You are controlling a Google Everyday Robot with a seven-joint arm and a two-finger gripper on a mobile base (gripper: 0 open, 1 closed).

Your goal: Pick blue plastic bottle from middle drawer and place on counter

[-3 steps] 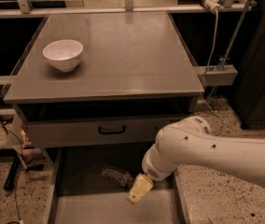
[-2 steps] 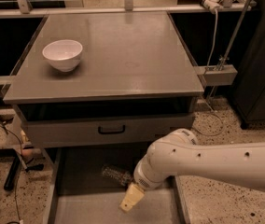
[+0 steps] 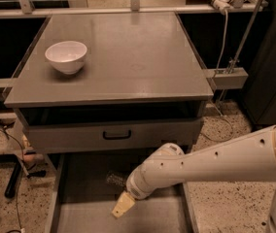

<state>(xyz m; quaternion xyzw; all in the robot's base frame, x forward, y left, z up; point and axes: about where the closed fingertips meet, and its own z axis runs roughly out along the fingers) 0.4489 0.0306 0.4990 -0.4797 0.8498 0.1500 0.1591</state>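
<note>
The blue plastic bottle [image 3: 113, 179] lies on the floor of the open middle drawer [image 3: 82, 205], below the counter. Only its ribbed left end shows; the rest is hidden behind my white arm. My gripper [image 3: 122, 206] hangs low inside the drawer, just in front of and below the bottle, its pale tip pointing down and to the left. The grey counter [image 3: 128, 57] fills the upper middle of the camera view.
A white bowl [image 3: 66, 56] stands on the counter's left side. A shut drawer front with a black handle [image 3: 117, 135] sits above the open drawer. Cables and a dark tool lie on the speckled floor [image 3: 11, 178] at left; a metal bracket [image 3: 228, 76] sticks out at right.
My arm has swung left and lower into the drawer. The gripper now sits over the bottle's near side and the wrist covers most of the bottle.
</note>
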